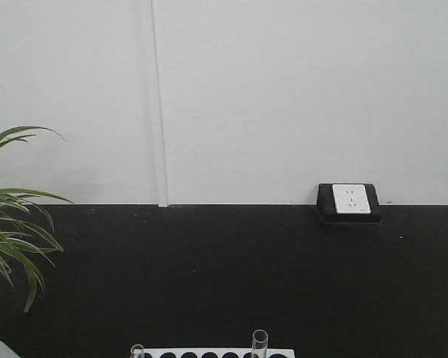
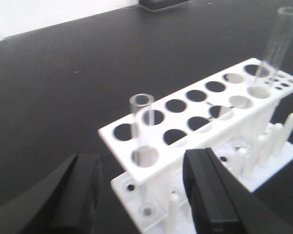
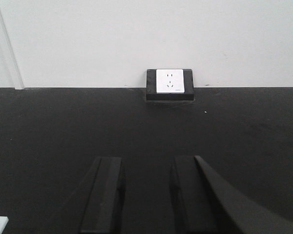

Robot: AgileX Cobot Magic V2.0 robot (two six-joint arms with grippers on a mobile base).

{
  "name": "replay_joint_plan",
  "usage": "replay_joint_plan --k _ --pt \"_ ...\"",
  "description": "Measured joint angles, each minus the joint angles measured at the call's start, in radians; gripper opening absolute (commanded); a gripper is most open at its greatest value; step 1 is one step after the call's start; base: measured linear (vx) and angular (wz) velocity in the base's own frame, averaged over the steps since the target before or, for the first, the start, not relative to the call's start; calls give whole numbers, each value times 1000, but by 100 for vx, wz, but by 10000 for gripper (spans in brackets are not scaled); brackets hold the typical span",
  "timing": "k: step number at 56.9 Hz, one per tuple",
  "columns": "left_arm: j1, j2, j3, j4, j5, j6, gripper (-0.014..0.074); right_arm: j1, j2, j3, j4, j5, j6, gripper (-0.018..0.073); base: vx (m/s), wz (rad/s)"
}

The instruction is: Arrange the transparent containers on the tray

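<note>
Two transparent containers, clear glass tubes, stand upright in a white holed rack (image 2: pixel 205 117). One tube (image 2: pixel 142 124) is in the near-left hole, the other (image 2: pixel 278 44) at the rack's far right end. My left gripper (image 2: pixel 141 190) is open, its black fingers still short of the rack's near end, not touching it. In the front view only the tube tops (image 1: pixel 260 343) (image 1: pixel 137 350) and the rack's upper edge (image 1: pixel 216 353) show at the bottom. My right gripper (image 3: pixel 146 187) is open over bare black tabletop, holding nothing. The tray is the white rack.
A black tabletop (image 1: pixel 224 276) runs back to a white wall. A white socket in a black housing (image 1: pixel 349 201) sits at the wall's foot, also the socket (image 3: pixel 169 83) ahead of my right gripper. Green plant leaves (image 1: pixel 11 224) hang in at the left.
</note>
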Motion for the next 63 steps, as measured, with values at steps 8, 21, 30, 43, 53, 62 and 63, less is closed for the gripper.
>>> replay_joint_plan --k 8,21,30,43,53,62,63 --pt "-10 86 0 1 -123 0 501 0 0 0 0 0 0 335 0 0" --pt "-10 228 -10 1 -296 12 501 0 0 0 0 23 0 335 0 0" --pt "-10 295 -71 1 -320 29 501 0 0 0 0 27 0 335 0 0" --pt "-10 375 -159 -37 -329 34 501 0 0 0 0 27 1 335 0 0" --pt "-10 443 -166 -91 -329 34 494 0 0 0 0 27 1 334 0 0" --pt "-10 473 -166 -107 -329 34 472 0 0 0 0 28 1 334 0 0" --pt "-10 476 -166 -108 -329 34 467 0 0 0 0 29 1 334 0 0"
